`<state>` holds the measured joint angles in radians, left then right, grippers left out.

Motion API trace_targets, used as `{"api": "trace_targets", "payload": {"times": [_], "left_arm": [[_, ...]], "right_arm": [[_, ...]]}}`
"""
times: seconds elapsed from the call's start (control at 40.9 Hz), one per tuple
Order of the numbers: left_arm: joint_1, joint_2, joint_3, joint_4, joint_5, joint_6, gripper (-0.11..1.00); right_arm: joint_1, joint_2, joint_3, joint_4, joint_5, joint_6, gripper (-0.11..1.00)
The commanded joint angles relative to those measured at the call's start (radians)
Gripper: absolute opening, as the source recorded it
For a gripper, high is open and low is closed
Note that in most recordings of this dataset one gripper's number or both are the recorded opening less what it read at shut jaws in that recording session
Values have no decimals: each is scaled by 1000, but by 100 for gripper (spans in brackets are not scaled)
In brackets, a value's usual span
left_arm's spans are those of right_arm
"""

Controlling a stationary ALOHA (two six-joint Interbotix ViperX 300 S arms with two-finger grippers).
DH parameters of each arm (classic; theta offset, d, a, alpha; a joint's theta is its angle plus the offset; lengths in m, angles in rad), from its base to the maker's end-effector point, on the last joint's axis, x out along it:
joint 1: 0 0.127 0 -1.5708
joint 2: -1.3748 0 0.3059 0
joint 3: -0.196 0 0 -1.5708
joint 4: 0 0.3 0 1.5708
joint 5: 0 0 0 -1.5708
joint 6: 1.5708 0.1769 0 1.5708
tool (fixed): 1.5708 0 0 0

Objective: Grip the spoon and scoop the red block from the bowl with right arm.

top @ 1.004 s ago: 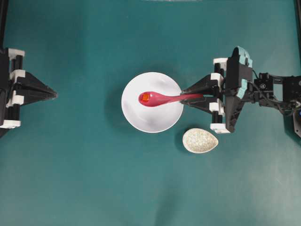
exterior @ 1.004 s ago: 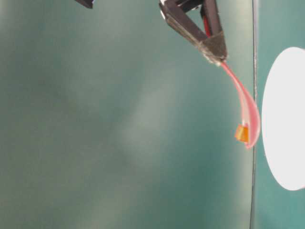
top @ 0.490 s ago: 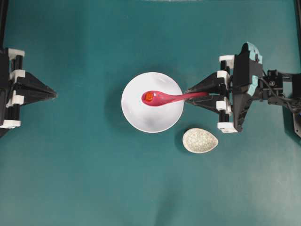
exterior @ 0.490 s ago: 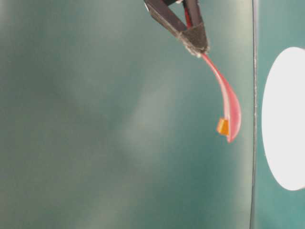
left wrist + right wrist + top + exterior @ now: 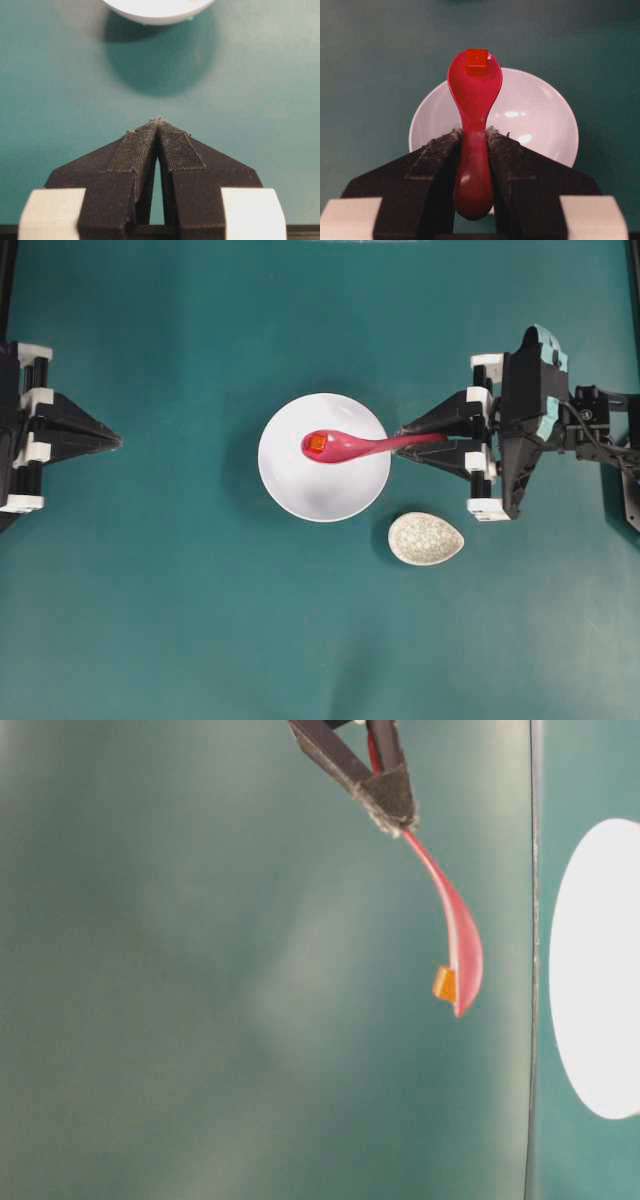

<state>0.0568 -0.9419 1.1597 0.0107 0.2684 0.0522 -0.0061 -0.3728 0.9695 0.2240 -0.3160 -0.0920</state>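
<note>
The glossy pink-red spoon hangs in the air above the white bowl, its handle clamped between the fingers of my right gripper. The red block rides in the spoon's scoop. In the right wrist view the spoon points away from my right gripper with the red block at its far end and the bowl below it. The table-level view shows the spoon and block well off the surface. My left gripper rests shut at the far left, holding nothing.
A small speckled beige teardrop dish lies on the teal mat just right of the bowl's lower edge, below my right gripper. In the left wrist view the bowl's rim shows at the top, far from the left gripper.
My right gripper has lifted the spoon with the red block higher and drawn back slightly to the right. The left arm has not moved.
</note>
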Motion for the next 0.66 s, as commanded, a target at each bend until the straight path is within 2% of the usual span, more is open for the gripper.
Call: {"api": "trace_targets", "payload": {"times": [0.0, 0.636], "left_arm": [[2, 3, -29, 0, -5, 0, -1], [2, 5, -29, 0, -3, 0, -1]], "right_arm": [[2, -17, -25, -2, -5, 2, 24], [-8, -17, -28, -2, -6, 3, 24]]}}
